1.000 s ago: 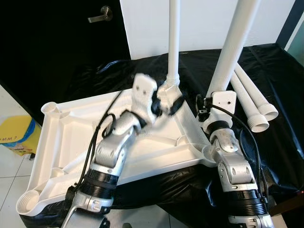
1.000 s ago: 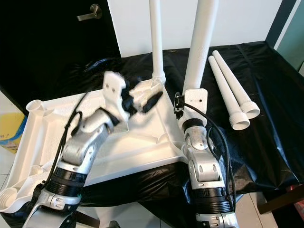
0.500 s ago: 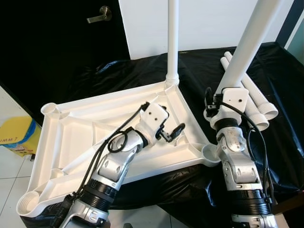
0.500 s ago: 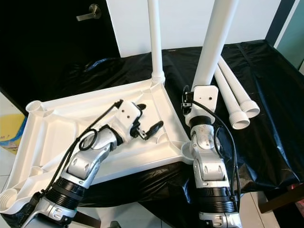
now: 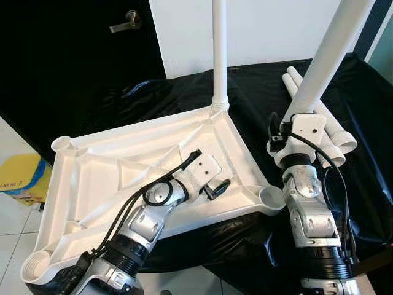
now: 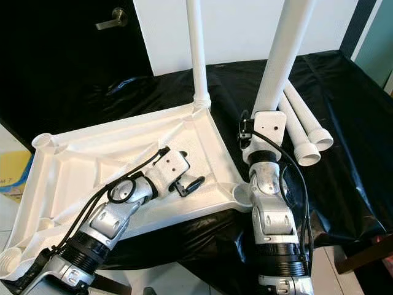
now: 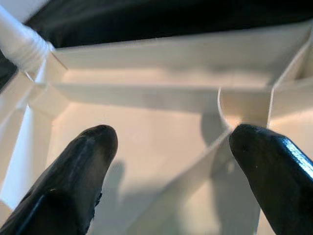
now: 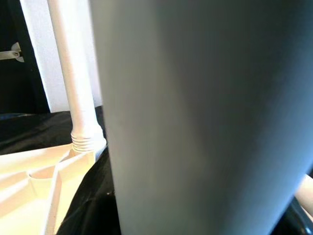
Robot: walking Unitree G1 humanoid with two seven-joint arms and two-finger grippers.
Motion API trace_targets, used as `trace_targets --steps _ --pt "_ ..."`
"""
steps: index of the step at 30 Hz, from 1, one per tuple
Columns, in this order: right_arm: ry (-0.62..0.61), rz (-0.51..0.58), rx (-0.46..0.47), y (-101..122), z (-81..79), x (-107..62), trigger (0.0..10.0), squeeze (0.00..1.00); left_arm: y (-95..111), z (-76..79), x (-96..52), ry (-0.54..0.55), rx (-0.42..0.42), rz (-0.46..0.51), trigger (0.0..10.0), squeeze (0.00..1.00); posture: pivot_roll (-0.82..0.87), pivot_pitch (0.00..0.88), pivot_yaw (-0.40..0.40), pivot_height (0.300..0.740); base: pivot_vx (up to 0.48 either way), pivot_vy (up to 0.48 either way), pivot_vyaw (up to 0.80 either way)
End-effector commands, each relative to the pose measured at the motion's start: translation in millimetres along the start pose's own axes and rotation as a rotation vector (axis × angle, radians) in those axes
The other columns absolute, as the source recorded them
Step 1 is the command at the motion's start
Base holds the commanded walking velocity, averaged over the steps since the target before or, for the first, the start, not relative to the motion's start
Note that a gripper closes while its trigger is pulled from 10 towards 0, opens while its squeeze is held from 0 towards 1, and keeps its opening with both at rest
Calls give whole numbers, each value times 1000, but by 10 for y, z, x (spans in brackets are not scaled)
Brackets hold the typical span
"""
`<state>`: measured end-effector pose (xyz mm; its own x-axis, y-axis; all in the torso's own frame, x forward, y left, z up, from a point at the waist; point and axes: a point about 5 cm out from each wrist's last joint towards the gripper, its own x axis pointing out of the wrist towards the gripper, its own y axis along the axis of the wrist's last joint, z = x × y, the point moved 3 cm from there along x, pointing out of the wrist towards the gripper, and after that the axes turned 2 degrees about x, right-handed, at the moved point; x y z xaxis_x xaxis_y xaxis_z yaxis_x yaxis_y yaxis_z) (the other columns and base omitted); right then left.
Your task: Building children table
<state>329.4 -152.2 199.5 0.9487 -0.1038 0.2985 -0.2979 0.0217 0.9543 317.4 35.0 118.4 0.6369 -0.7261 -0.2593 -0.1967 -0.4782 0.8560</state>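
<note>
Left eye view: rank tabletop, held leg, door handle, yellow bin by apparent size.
1. Upturned tabletop
2. Leg held by the right gripper; nearer the camera, so it looks bigger than it is
3. Yellow bin, cut off by the frame
4. Door handle

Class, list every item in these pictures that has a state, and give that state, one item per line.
Table top: upside down on the black sheet.
Screwed-in leg: upright in the far corner socket.
Held leg: raised, tilted.
Two spare legs: lying flat.
Near corner socket: empty.
Left gripper: open.
Door: shut.
</note>
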Motion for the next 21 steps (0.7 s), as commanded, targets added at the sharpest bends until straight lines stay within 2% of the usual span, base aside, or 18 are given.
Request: trace_targets --steps 1,11,14,15,17,18,19,21 --pt "5 11 7 8 -28 -12 10000 0 -111 25 -6 -1 28 -52 10000 0 -156 54 101 740 0 0 0" --pt "-1 5 10 -7 -19 -28 10000 0 -242 -23 5 8 134 -132 10000 0 -168 63 108 740 0 0 0" --pt "-7 4 8 -3 2 -41 10000 0 -352 -171 -13 59 195 -206 10000 0 -181 67 110 740 0 0 0" --pt "-7 4 8 -3 2 -41 10000 0 -352 -171 -13 59 195 -206 10000 0 -181 67 110 740 0 0 0" --pt "-12 3 5 -1 20 -52 10000 0 -457 -316 -50 107 224 -270 10000 0 -186 69 112 740 0 0 0" --pt "-12 3 5 -1 20 -52 10000 0 -457 -316 -50 107 224 -270 10000 0 -186 69 112 740 0 0 0" --pt "-15 4 3 2 32 -57 10000 0 -513 -424 -93 134 247 -303 10000 0 -188 70 114 740 0 0 0" --pt "-17 4 2 3 36 -59 10000 0 -554 -514 -134 155 260 -328 10000 0 -189 70 116 740 0 0 0"
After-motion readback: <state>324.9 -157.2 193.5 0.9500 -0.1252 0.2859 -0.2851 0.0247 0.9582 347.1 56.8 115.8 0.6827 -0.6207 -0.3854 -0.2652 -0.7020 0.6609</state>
